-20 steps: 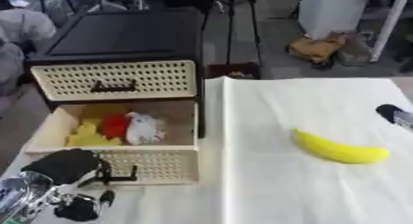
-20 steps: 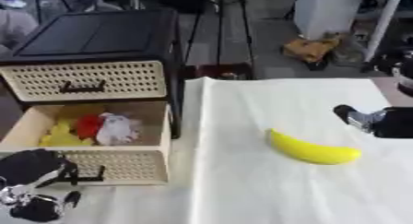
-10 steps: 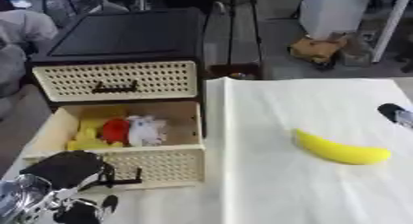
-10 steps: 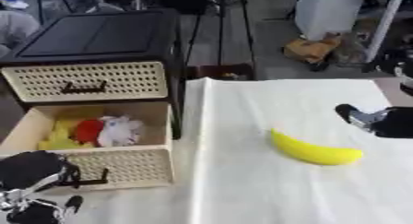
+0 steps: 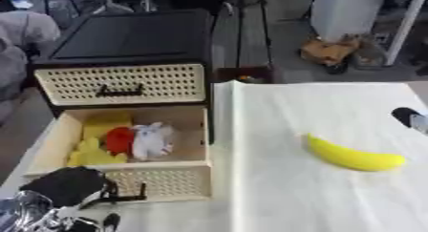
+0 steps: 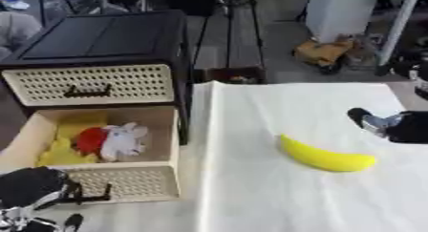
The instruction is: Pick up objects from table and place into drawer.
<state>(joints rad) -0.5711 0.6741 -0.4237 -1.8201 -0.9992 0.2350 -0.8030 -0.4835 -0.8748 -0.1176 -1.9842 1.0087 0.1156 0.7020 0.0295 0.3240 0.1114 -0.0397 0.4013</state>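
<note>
A yellow banana [image 5: 354,156] lies on the white cloth to the right of the drawer unit. The lower drawer [image 5: 159,182] stands pulled out, holding a red thing [image 5: 120,140], a white soft toy [image 5: 152,139] and yellow things [image 5: 92,152]. My left hand [image 5: 69,187] sits at the bottom left, just in front of the drawer's black handle [image 5: 125,197]; its fingers cannot be made out. My right hand [image 6: 393,126] shows at the right edge, above and right of the banana, apart from it; its fingers cannot be made out.
The black cabinet [image 5: 133,40] has a shut upper drawer [image 5: 123,84] with a woven cream front. The white cloth [image 5: 301,193] covers the table right of the cabinet. Beyond the table's far edge are a stand's legs and a brown bag [image 5: 330,52] on the floor.
The whole picture has shifted a little, so the camera moved. My left hand has moved slightly toward me at the drawer's front. Banana and right hand stay as they were.
</note>
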